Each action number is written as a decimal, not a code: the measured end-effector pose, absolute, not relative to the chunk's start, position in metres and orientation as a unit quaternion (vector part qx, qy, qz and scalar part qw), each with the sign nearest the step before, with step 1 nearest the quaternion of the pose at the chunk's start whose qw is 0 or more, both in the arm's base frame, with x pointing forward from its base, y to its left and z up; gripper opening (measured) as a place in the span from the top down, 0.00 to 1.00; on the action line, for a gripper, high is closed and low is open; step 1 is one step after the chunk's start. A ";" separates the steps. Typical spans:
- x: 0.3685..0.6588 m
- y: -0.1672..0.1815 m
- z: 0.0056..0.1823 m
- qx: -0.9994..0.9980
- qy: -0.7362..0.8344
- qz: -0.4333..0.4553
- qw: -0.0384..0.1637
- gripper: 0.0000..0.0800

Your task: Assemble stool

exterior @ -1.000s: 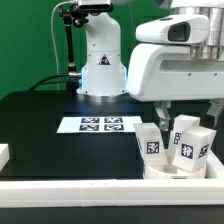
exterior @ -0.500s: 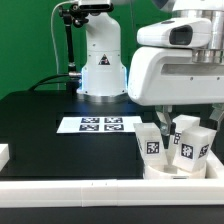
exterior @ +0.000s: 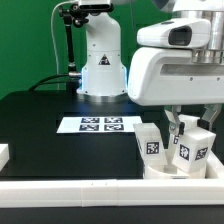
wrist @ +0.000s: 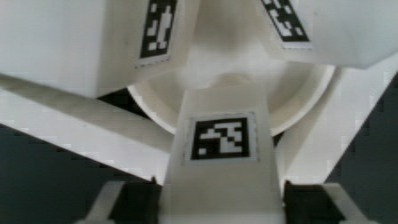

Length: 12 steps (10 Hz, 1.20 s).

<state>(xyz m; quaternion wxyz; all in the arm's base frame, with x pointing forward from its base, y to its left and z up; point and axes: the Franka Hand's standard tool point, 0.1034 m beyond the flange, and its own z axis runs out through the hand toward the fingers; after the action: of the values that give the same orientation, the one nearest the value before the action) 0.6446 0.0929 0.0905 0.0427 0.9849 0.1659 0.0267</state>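
The round white stool seat (exterior: pixel 160 170) lies at the front of the exterior view's right, with three white tagged legs standing up from it: a left leg (exterior: pixel 152 144), a right leg (exterior: pixel 197 149) and a back leg (exterior: pixel 186 127). My gripper (exterior: pixel 187 118) reaches down over the right leg. In the wrist view the seat (wrist: pixel 196 85) lies beyond a tagged leg (wrist: pixel 222 140) that fills the gap of my gripper (wrist: pixel 217 205). Both dark finger pads (wrist: pixel 146 200) press on its sides. Two other legs run out of that picture.
The marker board (exterior: pixel 98 125) lies flat mid-table. A long white rail (exterior: pixel 80 190) runs along the front edge, and a white block (exterior: pixel 3 153) sits at the exterior view's left. The robot base (exterior: pixel 100 70) stands at the back.
My fingers have closed in around the right leg. The seat and the other legs stay put.
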 end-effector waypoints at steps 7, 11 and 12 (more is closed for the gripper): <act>0.646 0.092 0.090 0.997 -0.059 0.044 0.034 0.58; 0.647 0.097 0.090 0.968 -0.244 0.056 0.023 0.58; 0.646 0.098 0.090 0.957 -0.283 0.057 0.021 0.58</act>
<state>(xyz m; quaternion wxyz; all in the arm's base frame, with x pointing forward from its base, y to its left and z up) 0.6462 0.0981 0.0897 0.0213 0.9573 -0.2826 0.0569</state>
